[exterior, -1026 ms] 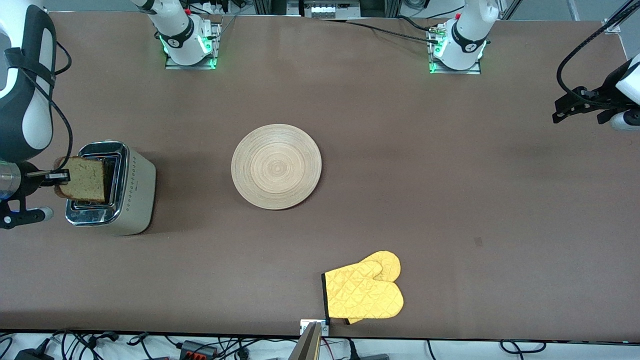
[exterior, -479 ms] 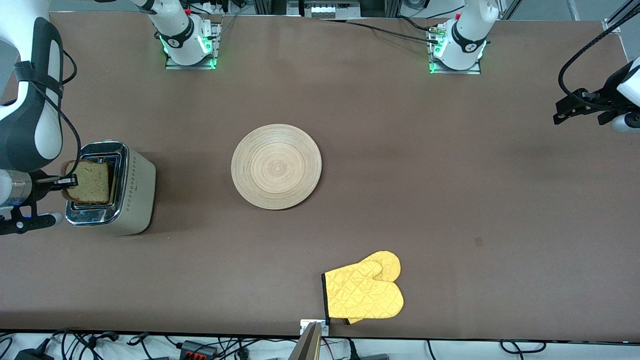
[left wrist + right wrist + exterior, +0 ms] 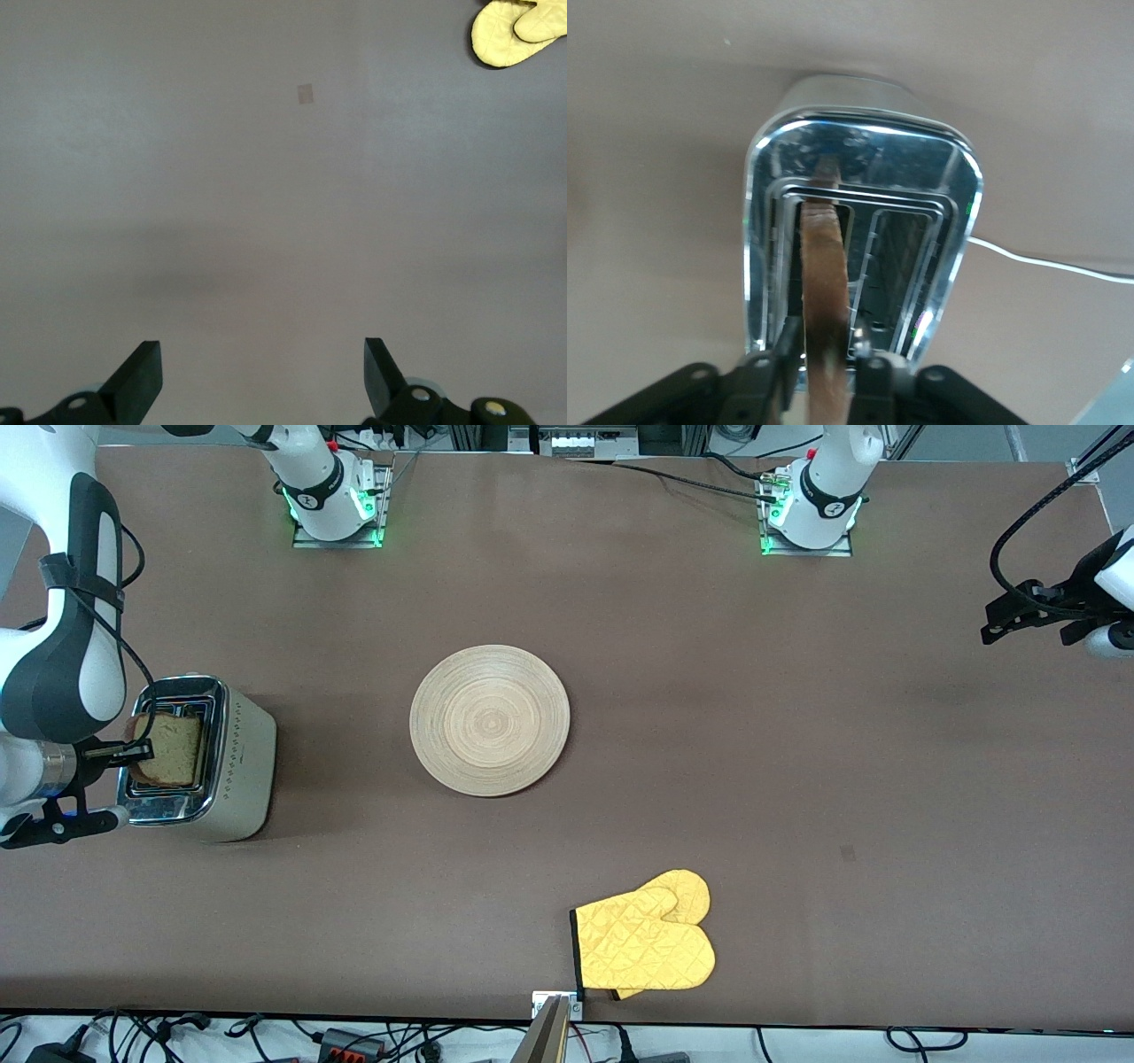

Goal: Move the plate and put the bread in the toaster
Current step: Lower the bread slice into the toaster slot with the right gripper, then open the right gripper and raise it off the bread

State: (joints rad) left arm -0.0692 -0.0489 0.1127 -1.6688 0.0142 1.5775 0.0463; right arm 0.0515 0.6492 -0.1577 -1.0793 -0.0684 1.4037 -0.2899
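Standing bread point(image 3: 168, 749) in toaster point(image 3: 232, 757) slot

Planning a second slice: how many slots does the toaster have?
2. One slot holds the bread; the other slot beside it, away from the plate, is empty.

No legible text, label, brand or number in any view. The boxy chrome-topped beige toaster point(image 3: 199, 757) carries only a row of small dots on its side, plus a faint mark too small to read. Each white arm base has a dark band with a small round emblem point(image 3: 308, 499), not readable.
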